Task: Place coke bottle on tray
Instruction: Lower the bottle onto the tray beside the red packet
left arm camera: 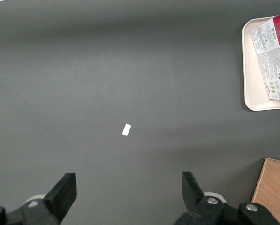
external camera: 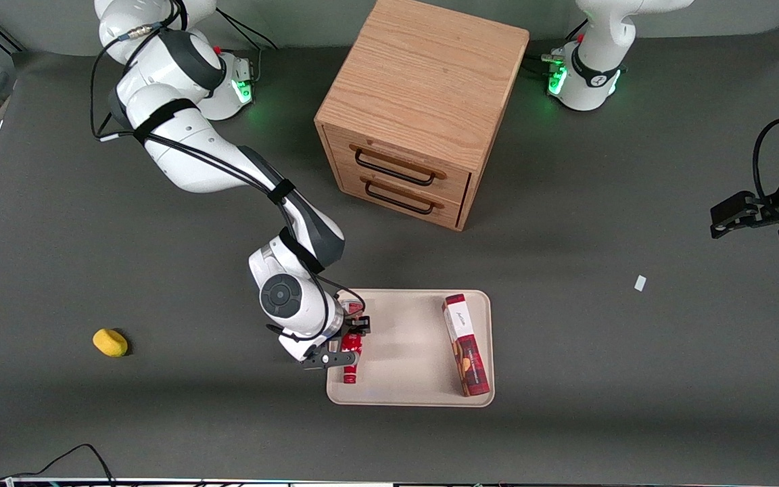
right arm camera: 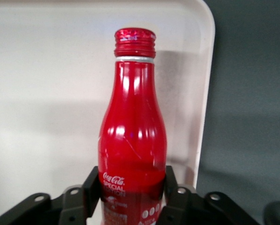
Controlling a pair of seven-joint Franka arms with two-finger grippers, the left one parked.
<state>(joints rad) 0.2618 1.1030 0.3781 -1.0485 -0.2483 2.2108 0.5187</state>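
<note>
The coke bottle (external camera: 351, 363) is a slim red bottle with a red cap and white lettering. It lies lengthwise over the beige tray (external camera: 403, 352), close to the rim at the working arm's end, with its cap pointing toward the front camera. My right gripper (external camera: 347, 343) is shut on the bottle's lower body. In the right wrist view both black fingers (right arm camera: 90, 187) press the sides of the bottle (right arm camera: 132, 126), with the tray (right arm camera: 46, 93) right under it. I cannot tell whether the bottle touches the tray.
A long red-and-white box (external camera: 466, 345) lies on the tray at the parked arm's end. A wooden two-drawer cabinet (external camera: 423, 108) stands farther from the front camera. A yellow object (external camera: 110, 342) lies toward the working arm's end, and a white scrap (external camera: 640, 283) toward the parked arm's.
</note>
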